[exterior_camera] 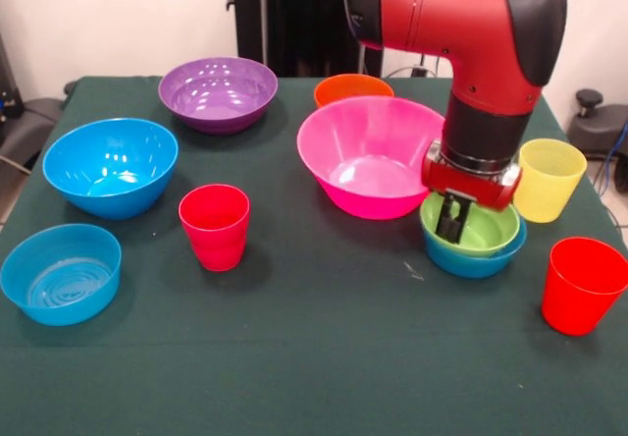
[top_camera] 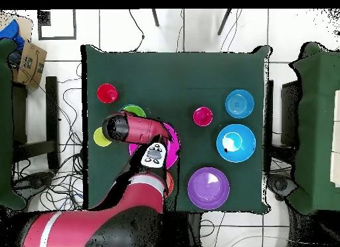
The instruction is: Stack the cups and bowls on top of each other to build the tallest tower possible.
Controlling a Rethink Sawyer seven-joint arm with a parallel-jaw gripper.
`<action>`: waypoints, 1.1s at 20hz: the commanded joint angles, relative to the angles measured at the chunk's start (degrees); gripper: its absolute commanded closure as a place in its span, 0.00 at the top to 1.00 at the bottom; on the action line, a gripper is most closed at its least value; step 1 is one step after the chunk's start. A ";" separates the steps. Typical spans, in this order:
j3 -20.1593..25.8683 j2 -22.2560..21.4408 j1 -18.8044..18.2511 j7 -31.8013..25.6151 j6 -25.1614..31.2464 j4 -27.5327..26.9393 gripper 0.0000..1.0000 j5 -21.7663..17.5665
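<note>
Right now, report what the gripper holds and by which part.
Cannot be told. The gripper reaches down into the lime green bowl, which sits nested in a small blue bowl, but the views do not show whether it grips the bowl.

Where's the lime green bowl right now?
In the front view the lime green bowl sits nested in a small blue bowl at the table's right, directly under the gripper, between the pink bowl and the yellow cup.

The green cloth-covered table (exterior_camera: 324,357) lies bare along its near edge. Toward the right edge, the big pink plastic bowl (exterior_camera: 368,156), yellow tumbler (exterior_camera: 548,179) and red tumbler (exterior_camera: 581,284) crowd the nested green-in-blue bowls (exterior_camera: 473,245).
</note>
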 commanded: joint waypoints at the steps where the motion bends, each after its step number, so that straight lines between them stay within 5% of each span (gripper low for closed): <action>1: 1.37 8.59 1.20 10.05 -4.23 -7.21 0.00 2.37; 12: -0.43 10.88 -0.10 7.07 -2.53 -12.99 0.00 1.65; 22: 2.06 8.00 -3.36 4.31 -1.96 -11.99 0.00 -0.40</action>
